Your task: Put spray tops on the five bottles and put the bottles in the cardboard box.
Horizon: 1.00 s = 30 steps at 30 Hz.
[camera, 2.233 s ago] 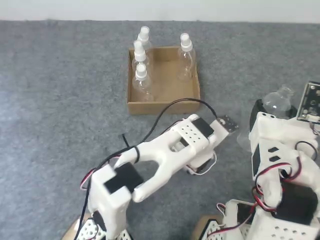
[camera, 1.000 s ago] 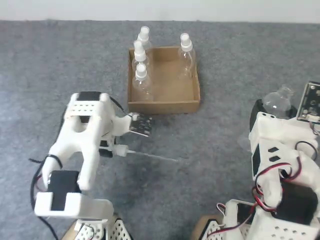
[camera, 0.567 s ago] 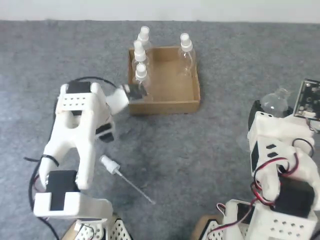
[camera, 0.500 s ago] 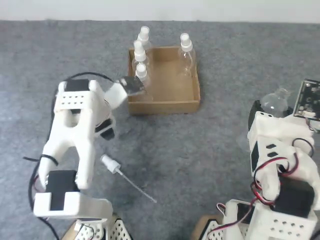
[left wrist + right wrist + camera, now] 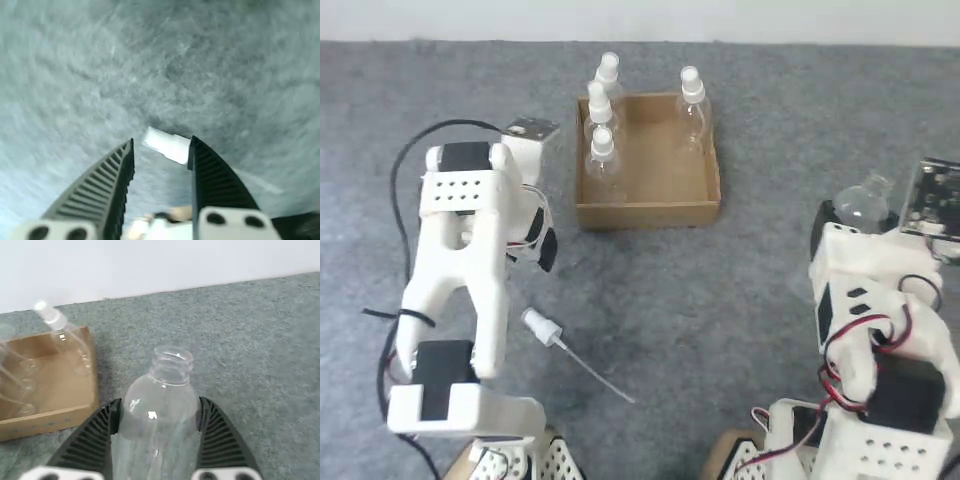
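A white spray top [image 5: 540, 324] with its long thin tube lies on the grey carpet near the left arm. My left gripper [image 5: 542, 248] hangs open above it; in the left wrist view the spray top [image 5: 167, 145] sits on the carpet beyond the open gripper [image 5: 161, 142]. My right gripper [image 5: 159, 407] is shut on a clear uncapped bottle [image 5: 160, 405], held upright at the right [image 5: 860, 205]. The cardboard box [image 5: 650, 213] stands at the back with several capped bottles [image 5: 602, 150] in it.
Grey carpet covers the whole table, with open floor between the box and both arm bases. A black cable [image 5: 420, 150] loops off the left arm. The box's near wall [image 5: 45, 422] and one capped bottle [image 5: 65, 337] appear in the right wrist view.
The left arm swung from the right side to the left, let the spray top drop onto the carpet, and has turned its wrist further back. The right arm nudged the bottle slightly.
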Each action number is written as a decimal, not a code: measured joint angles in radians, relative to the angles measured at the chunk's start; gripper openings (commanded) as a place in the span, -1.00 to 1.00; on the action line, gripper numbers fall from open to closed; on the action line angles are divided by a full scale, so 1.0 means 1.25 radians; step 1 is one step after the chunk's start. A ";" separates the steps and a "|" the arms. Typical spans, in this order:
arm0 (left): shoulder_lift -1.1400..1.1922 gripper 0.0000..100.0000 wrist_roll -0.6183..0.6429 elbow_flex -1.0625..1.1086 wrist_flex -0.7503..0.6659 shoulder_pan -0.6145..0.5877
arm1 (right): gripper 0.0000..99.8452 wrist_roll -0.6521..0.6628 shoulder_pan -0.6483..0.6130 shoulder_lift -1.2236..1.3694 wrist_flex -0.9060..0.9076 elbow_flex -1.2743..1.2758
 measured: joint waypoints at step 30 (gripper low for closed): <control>0.000 -0.58 0.442 0.196 -0.075 -0.096 | -0.88 0.000 -0.010 0.000 0.000 0.025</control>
